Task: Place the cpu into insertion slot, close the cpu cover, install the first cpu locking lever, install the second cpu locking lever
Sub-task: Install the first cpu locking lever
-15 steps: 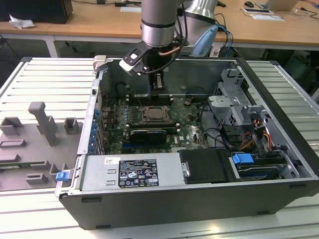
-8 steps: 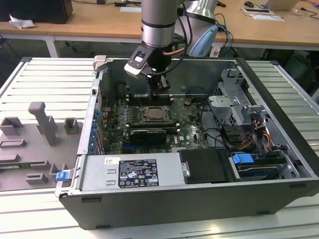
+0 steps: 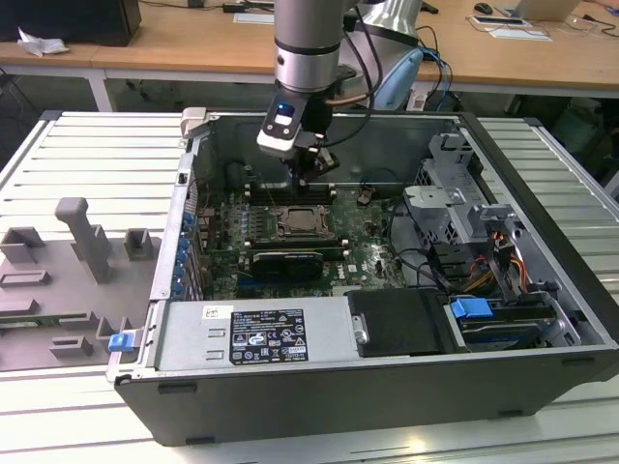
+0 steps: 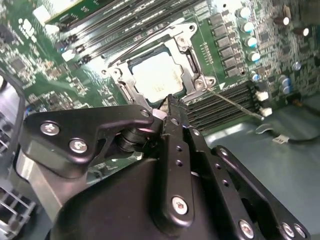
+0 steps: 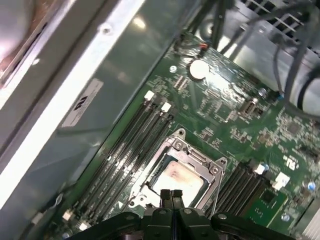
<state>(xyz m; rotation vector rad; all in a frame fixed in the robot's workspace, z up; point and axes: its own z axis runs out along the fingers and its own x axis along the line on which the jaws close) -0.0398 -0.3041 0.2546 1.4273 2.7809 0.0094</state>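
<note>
Over the middle of the motherboard (image 3: 368, 242), the gripper (image 4: 169, 101) hung with its fingers (image 5: 165, 196) pressed together on nothing, tips just above the edge of the slot (image 5: 159, 167). The cpu (image 4: 154, 77) lay seated in the slot, the cover (image 4: 192, 65) apparently folded down round it to hold it. One wire lever (image 4: 240, 105) stuck out from a slot corner, seemingly unlatched, which likely explained the narrow, closed tip, suited to pushing wire.
</note>
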